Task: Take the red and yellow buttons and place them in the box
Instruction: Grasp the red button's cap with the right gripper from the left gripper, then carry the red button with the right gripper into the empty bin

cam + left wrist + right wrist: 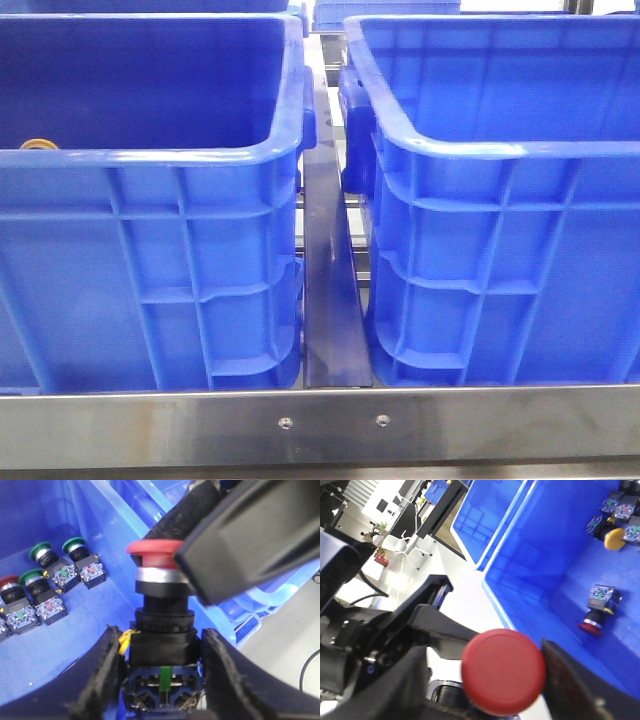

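A steel-edged table [320, 425] is seen in the front view, carrying two bright-blue crates side by side with a dark strip between them. The left crate [150, 270] and the right crate [500, 260] are both cut off at the frame edges, and their floors are hidden behind the near walls. Only an orange-yellow ring-like sliver [38, 145] shows over the left crate's rim; what it is cannot be made out with certainty. Neither arm nor claw is seen in this view.

In the left wrist view, a blue crate floor [100, 615] is seen beyond the left claw [162, 660]. The red button [155, 552], a domed red cap on a metal collar and black body, is gripped at its body between the two padded fingers [100, 680], which are closed against its sides. A large black part of the other arm [250, 535] overlaps the cap's edge and hides much of the background. On the crate floor lie green-capped switches [42, 555] and a red-capped switch [10, 587], partly cut off at the frame edge.

In the right wrist view, a bright room with chairs is blurred behind. The same red cap [502, 670] fills the gap between the right claw's fingers [570, 680]; whether they press on it cannot be told. In the blue box [530, 580] behind lie a yellow-capped switch [614, 537] and a red-capped one [597, 610].
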You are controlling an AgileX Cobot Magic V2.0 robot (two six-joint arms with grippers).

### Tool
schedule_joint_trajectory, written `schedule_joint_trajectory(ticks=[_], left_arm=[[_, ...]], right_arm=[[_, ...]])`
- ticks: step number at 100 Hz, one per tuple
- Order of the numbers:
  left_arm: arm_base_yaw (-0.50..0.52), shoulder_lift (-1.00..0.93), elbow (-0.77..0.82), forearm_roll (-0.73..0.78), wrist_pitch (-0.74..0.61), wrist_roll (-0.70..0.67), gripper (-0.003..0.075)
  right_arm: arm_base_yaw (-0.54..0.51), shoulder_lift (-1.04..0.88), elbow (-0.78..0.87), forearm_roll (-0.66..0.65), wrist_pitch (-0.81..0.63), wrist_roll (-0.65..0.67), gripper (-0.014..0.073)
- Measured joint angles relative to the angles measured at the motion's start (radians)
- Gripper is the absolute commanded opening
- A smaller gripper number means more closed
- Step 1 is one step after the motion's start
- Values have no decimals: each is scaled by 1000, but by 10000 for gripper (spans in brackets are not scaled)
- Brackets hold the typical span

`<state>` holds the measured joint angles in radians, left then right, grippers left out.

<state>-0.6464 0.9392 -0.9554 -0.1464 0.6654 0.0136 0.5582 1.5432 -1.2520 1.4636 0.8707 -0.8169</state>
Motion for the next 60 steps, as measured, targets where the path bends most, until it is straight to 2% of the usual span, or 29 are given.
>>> schedule_joint_trajectory(ticks=[9, 16, 28, 38, 43, 60], left_arm=[[0, -2, 0, 0, -2, 0, 7], [0, -5, 0, 0, -2, 0, 88], [0, -5, 0, 0, -2, 0, 336], [-1, -5, 0, 0, -2, 2, 497], [-1, -5, 0, 2, 1, 2, 521], [16, -5, 2, 13, -6, -14, 512]], right_arm=[[0, 1, 0, -6, -11, 0, 226], [0, 2, 0, -6, -11, 0, 181], [0, 4, 0, -6, -9, 0, 182], [0, 4, 0, -7, -2, 0, 182], [0, 4, 0, -12, 2, -2, 182], [-4, 4, -2, -34, -4, -30, 182]])
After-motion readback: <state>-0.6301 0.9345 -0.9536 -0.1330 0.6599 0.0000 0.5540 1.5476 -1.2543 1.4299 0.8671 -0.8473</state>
